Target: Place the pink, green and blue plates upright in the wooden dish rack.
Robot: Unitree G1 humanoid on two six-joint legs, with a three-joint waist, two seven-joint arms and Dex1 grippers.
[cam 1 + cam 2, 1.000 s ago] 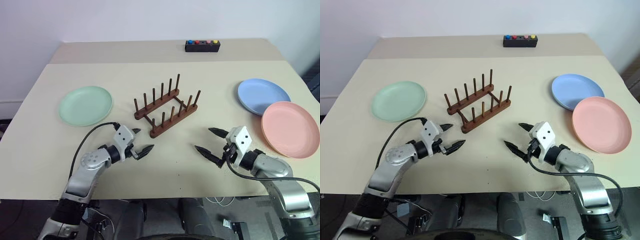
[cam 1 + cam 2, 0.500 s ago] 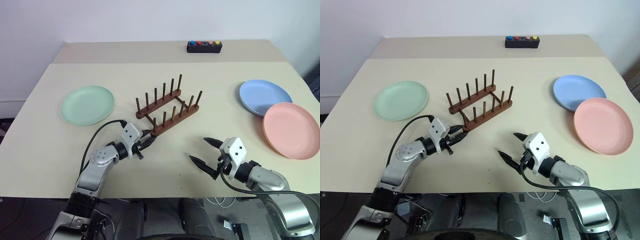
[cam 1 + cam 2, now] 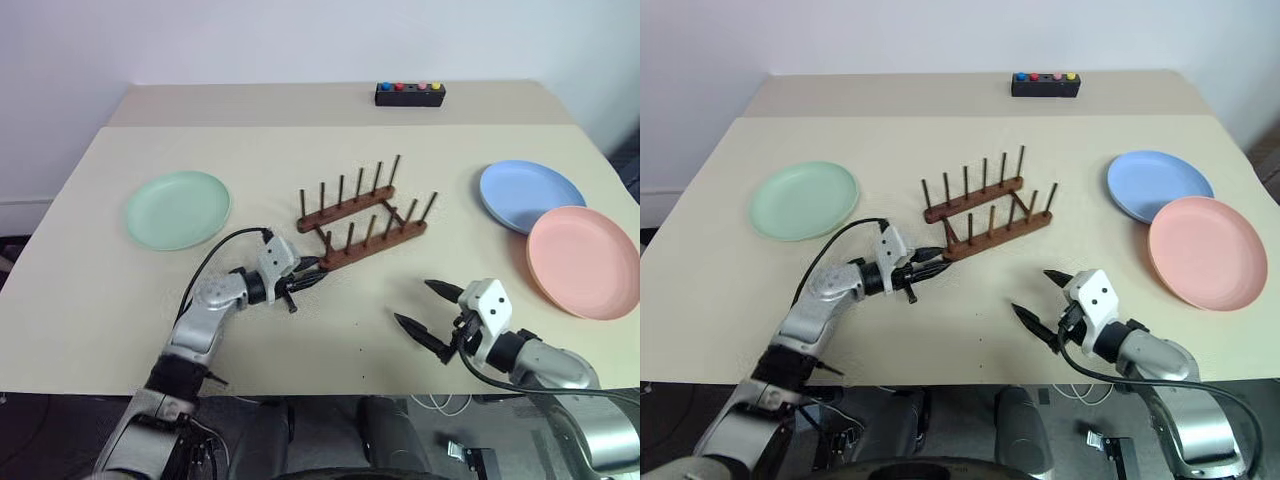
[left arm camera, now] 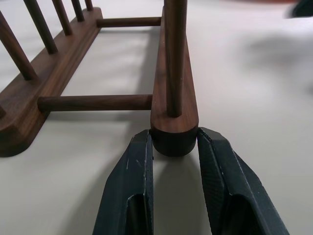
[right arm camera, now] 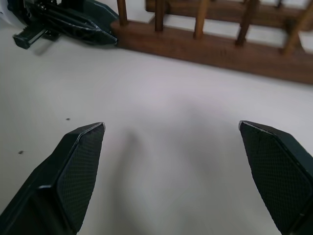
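The wooden dish rack [image 3: 365, 215] stands mid-table with no plates in it. My left gripper [image 3: 310, 282] is shut on the near-left end of its front rail, and the left wrist view has both fingers [image 4: 132, 186] clamped against that rail end [image 4: 173, 134]. My right gripper [image 3: 420, 305] hovers open in front of the rack with nothing between its fingers [image 5: 78, 161]. The green plate [image 3: 178, 208] lies flat at the left. At the right, the blue plate [image 3: 530, 195] lies flat with the pink plate [image 3: 583, 260] just in front of it.
A black box with coloured buttons [image 3: 409, 94] sits at the far edge of the table. The right wrist view looks past open tabletop [image 5: 171, 98] to the rack's front rail [image 5: 220, 46] and the left gripper [image 5: 68, 22].
My left gripper went from open to shut on the rack's front rail end. The rack has since slid right and swung to a flatter angle. The right gripper drew back slightly, still open.
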